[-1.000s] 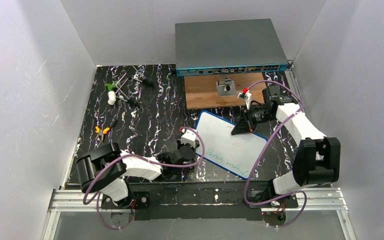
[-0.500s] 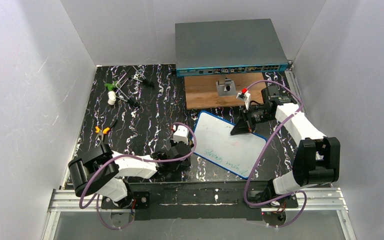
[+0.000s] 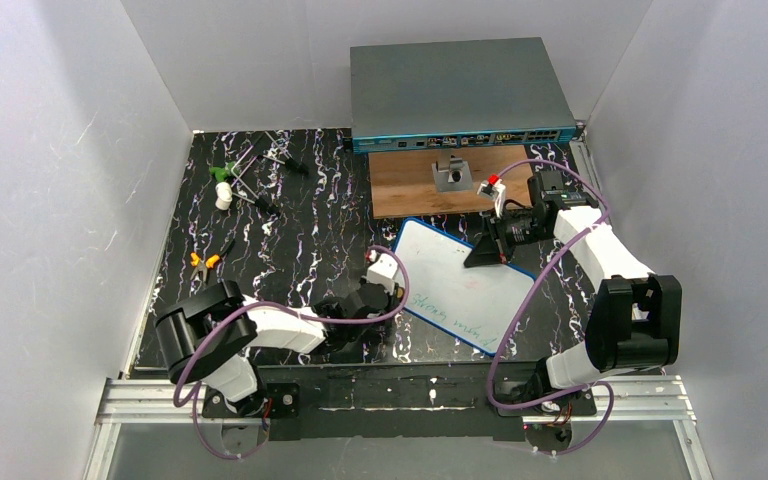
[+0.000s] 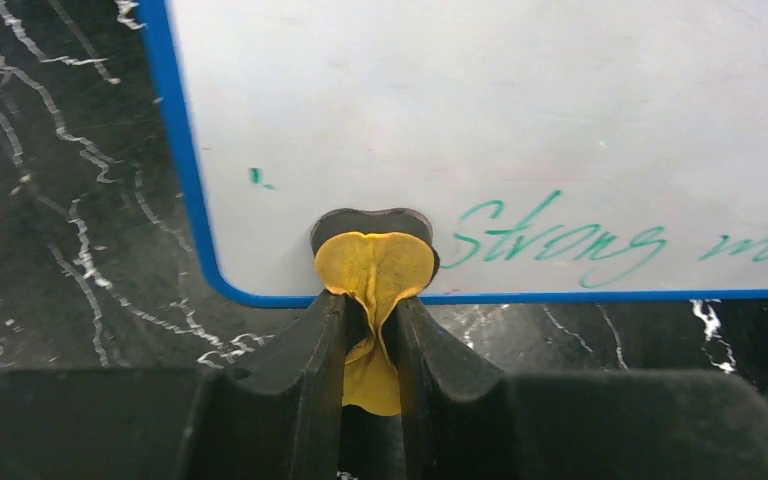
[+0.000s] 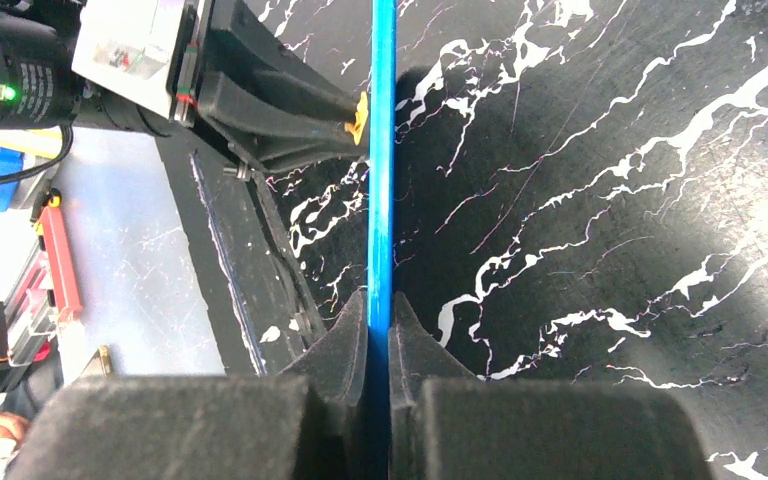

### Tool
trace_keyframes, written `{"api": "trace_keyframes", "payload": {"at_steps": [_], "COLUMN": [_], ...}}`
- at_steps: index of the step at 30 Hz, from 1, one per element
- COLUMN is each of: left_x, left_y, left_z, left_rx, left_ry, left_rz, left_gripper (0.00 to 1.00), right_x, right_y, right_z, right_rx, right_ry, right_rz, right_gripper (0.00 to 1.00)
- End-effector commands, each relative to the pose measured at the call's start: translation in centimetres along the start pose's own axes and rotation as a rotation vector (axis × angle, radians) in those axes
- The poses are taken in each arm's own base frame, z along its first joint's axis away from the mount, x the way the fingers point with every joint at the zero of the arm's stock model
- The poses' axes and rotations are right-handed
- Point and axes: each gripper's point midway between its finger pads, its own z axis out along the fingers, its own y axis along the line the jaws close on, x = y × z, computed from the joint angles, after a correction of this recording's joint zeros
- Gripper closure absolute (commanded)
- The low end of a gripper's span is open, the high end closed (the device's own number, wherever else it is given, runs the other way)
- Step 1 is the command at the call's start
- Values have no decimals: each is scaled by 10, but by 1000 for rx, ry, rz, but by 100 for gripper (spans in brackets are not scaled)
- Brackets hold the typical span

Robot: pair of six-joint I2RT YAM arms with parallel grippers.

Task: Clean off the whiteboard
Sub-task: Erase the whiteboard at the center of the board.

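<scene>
- Across the black marbled table (image 3: 290,240), two robot arms are working on one small board from opposite sides.
- At the far edge, a large grey box (image 3: 455,85) with a row of ports along its front is sitting against the back wall.
- Just in front of that box, a wooden board (image 3: 410,190) is lying flat and carrying a small metal bracket (image 3: 449,176).
- Toward the near right part of the table, the whiteboard (image 3: 458,287) is sitting at an angle, with its far corner just beside the wooden board.
- From the far right side, the right gripper (image 5: 379,312) is reaching in, its fingers clamping tight on the whiteboard's blue rim.
- At the whiteboard's left end, the left gripper (image 4: 372,300) is pinching a folded yellow cloth (image 4: 375,262) between its fingers. The cloth is resting on the white face just inside the rim.
- Beside the cloth, green handwriting (image 4: 560,235) is running along the rim, its first word reading "Strong".
- Toward the far left corner, small tools (image 3: 250,168) are lying scattered, and orange-handled pliers (image 3: 203,262) are lying near the left edge.
</scene>
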Motion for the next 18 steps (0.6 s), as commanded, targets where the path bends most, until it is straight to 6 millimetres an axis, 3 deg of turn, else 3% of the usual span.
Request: {"api": "trace_keyframes", "payload": {"at_steps": [1,6,8,13,18], "left_x": [35,8,-7,-37,-29], "left_y": [-21,38,51,52,36], "left_z": [2,-5,-11,-17,-9], "left_rx": [90,-122,-145,-124,-42], "left_ry": [144,49,5,-45,9], "left_rz": [37,-176,-242,-275,-246], "left_gripper": [100,100,100,100,100], "right_x": [0,0,0,0,0], "right_y": [32,32,32,31,31], "right_z": [3,3,3,3,3], "right_rx": [-110,-111,-111,-111,-109], "right_ry": [-5,-6,-4,-4,-3], "right_rz": [40,40,41,43,42], "right_gripper": [99,99,99,99,99]}}
